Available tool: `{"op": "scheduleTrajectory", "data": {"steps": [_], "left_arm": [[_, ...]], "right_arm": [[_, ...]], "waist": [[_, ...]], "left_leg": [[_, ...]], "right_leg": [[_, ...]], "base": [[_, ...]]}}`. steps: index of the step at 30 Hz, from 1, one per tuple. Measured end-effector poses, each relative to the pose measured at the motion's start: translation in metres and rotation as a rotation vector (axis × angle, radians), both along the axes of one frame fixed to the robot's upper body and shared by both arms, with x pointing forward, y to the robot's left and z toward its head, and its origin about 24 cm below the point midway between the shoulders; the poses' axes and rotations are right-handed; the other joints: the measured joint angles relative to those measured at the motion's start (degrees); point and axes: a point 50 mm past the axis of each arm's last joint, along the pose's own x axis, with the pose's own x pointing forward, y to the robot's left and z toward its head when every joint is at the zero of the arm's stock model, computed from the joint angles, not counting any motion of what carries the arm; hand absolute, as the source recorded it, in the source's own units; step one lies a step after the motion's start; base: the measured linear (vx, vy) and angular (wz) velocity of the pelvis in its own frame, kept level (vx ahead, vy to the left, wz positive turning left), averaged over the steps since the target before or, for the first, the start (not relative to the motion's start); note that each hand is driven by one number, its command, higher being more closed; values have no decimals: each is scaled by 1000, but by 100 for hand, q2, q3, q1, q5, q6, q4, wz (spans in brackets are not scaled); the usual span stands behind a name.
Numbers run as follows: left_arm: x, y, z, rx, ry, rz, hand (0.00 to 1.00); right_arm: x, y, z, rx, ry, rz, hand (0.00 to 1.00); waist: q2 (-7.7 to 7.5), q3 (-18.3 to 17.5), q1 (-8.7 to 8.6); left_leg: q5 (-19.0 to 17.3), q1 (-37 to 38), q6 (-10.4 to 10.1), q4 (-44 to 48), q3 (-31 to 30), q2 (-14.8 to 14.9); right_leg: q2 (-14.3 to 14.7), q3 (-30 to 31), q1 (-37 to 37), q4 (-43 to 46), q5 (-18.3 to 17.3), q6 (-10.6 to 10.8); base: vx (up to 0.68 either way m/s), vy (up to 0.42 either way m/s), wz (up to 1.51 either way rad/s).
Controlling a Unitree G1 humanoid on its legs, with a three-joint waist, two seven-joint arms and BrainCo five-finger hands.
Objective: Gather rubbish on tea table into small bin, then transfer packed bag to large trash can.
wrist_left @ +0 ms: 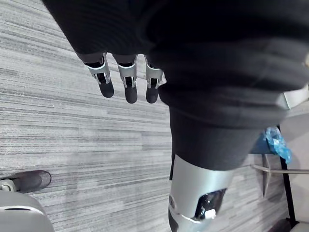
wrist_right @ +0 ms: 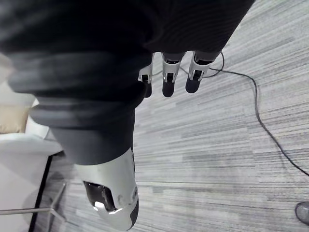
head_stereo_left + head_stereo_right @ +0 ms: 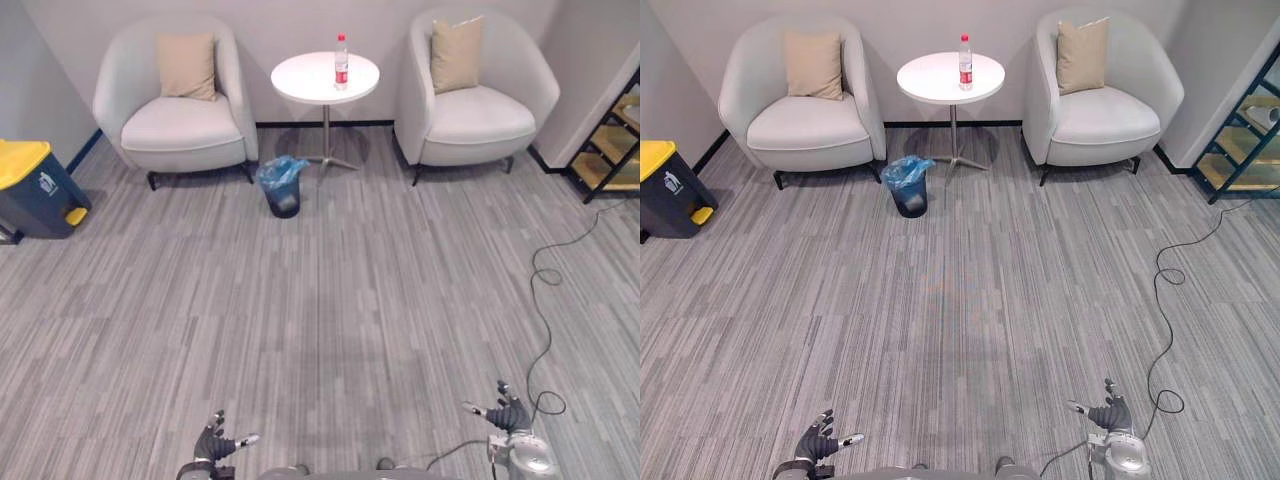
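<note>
A plastic bottle (image 3: 341, 61) with a red label stands upright on the round white tea table (image 3: 305, 80) at the far side of the room. On the carpet beside the table's foot sits the small bin (image 3: 283, 186), lined with a blue bag. The large dark trash can (image 3: 32, 186) with a yellow lid stands by the left wall. My left hand (image 3: 214, 447) and right hand (image 3: 509, 419) hang low at the near edge, far from the table. Both are open with relaxed fingers (image 1: 126, 82) and hold nothing.
Two light armchairs (image 3: 180, 105) (image 3: 478, 95), each with a beige cushion, flank the table. A dark shelf unit (image 3: 612, 140) stands at the right wall. A black cable (image 3: 545, 300) trails over the grey carpet on the right. Wide open floor lies between me and the table.
</note>
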Motion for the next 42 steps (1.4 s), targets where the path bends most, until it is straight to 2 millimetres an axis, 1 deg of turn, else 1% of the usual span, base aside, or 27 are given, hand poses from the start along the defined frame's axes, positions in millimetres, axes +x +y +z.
{"op": "scheduleTrajectory", "data": {"steps": [6,10,12,15,17,21,22,23,24,25,26,27,28,29,30,31,32,33,34,35,36,37,38,39,40,41,42], "left_arm": [[1,0,0,22,5,-32,0],[0,1,0,24,9,-33,0],[0,1,0,25,13,-31,0],[-1,2,0,27,15,-25,0],[0,3,0,29,13,-16,0],[0,6,0,32,20,6,0],[2,6,1,32,16,8,0],[7,6,2,34,3,8,0],[11,6,3,36,-11,14,0],[13,6,5,32,-22,24,0],[14,7,5,33,-29,27,0],[16,7,7,32,-42,35,0],[16,8,8,29,-47,40,0],[16,8,8,30,-48,43,0],[14,10,8,35,-44,47,0],[16,16,11,56,-52,44,0],[17,20,12,68,-55,46,0],[21,26,16,86,-74,63,0],[26,27,18,86,-88,66,0],[35,28,21,89,-112,69,0],[40,29,24,88,-129,79,0],[44,29,25,87,-141,77,0],[50,27,27,84,-158,75,0],[53,22,27,70,-166,75,0],[54,20,26,65,-168,73,0],[54,19,26,59,-167,71,0],[53,18,25,55,-165,70,0]], "right_arm": [[-1,-8,3,-32,24,38,0],[-1,-6,2,-29,30,49,0],[-4,-2,-4,-14,55,49,0],[-6,-2,-5,-7,68,36,0],[-6,-2,-5,-2,64,26,0],[0,-3,-3,2,45,-4,0],[2,-3,-3,1,39,-4,0],[6,-3,-1,1,28,-5,0],[11,-2,0,1,16,-4,0],[17,-2,2,0,2,-1,0],[21,-1,3,0,-6,0,0],[22,-1,4,-4,-10,-10,0],[20,-2,3,-9,-4,-19,0],[19,-1,3,-8,0,-19,0],[20,1,2,-3,-1,-17,0],[21,7,0,15,-1,-16,0],[18,9,-2,22,6,-18,0],[17,11,-3,30,10,-17,0],[18,10,-3,29,7,-17,0],[20,9,-1,25,1,-18,0],[23,8,0,26,-11,-21,0],[24,8,1,29,-18,-26,0],[23,6,2,27,-20,-35,0],[20,4,1,22,-15,-45,0],[22,5,2,20,-23,-45,0],[25,7,4,22,-42,-41,0],[26,10,5,26,-53,-37,0]], "waist": [[23,5,-3],[45,8,-4],[47,10,2],[46,10,2],[49,12,3],[50,31,-1],[53,42,0],[51,67,9],[58,119,11],[59,184,16],[54,234,18],[10,308,19],[-18,340,0],[-23,348,36],[-36,374,20],[-27,466,-16],[10,514,-24],[-24,571,-34],[-25,622,-51],[33,723,-98],[19,807,-192],[7,846,-263],[13,851,-372],[60,827,-453],[80,819,-456],[105,833,-452],[204,876,-447]], "left_leg": [[-12,82,-18,6,-4,2],[-13,79,-17,30,-5,12],[-12,66,-15,29,0,25],[-12,19,-12,27,17,44],[-9,-90,-7,33,39,56],[-16,-218,-2,47,129,75],[-26,-246,15,61,146,77],[-71,-371,82,156,161,82],[-140,-490,168,283,205,99],[-250,-561,208,424,250,108],[-330,-594,231,531,274,105],[-560,-652,285,796,281,32],[-738,-644,370,893,260,-24],[-816,-638,395,922,285,-53],[-903,-620,445,956,299,-72],[-982,-395,551,968,277,-87],[-1020,-314,548,960,278,-72],[-1091,-191,517,928,276,-11],[-1095,-138,480,921,263,37],[-1110,-11,443,821,194,110],[-1112,130,402,692,82,187],[-1128,217,357,608,3,225],[-1202,324,202,515,-164,275],[-1281,388,79,594,-279,422],[-1271,313,62,786,-288,472],[-1257,90,36,1542,-244,625],[-1036,-318,-249,2828,-190,914]], "right_leg": [[-3,-25,81,5,-18,27],[1,-42,64,7,-15,21],[17,-47,56,-9,1,-5],[43,-44,30,-77,35,-55],[61,-30,-55,-105,68,-102],[82,32,-230,-95,71,-106],[82,39,-258,-89,70,-105],[83,50,-352,-62,69,-103],[80,71,-463,53,28,-55],[58,80,-594,280,-111,10],[27,86,-697,517,-260,30],[-129,85,-987,1257,-710,183],[-259,16,-1163,1788,-877,304],[-342,-101,-1345,2191,-919,319],[-503,-277,-1678,2940,-919,347],[-706,-405,-2244,4072,-912,452],[-733,-469,-2358,4163,-997,392],[-749,-687,-2632,3939,-1104,333],[-712,-762,-2704,3693,-1100,326],[-581,-779,-2837,3083,-980,228],[-458,-776,-2867,2494,-749,195],[-411,-759,-2881,2141,-566,177],[-366,-716,-2938,1787,1,93],[-327,-733,-2975,2142,171,-298],[-340,-765,-3047,2421,-70,-323],[-329,-869,-2989,2738,-448,-413],[-169,-1018,-2623,2725,-725,-524]], "base": [[-35,-9,0],[-72,-19,1],[-56,-25,-1],[-39,-29,-3],[-14,-31,-7],[24,-19,-10],[14,-1,-9],[21,8,-11],[24,12,-17],[16,18,-19],[1,43,-10],[21,55,0],[40,56,-6],[35,39,-14],[138,48,-11],[187,43,-5],[370,26,1],[322,-16,1],[331,-36,18],[322,-88,39],[346,-110,51],[474,-193,73],[531,-251,79],[542,-269,68],[554,-302,40],[548,-312,26],[676,-383,24]]}}
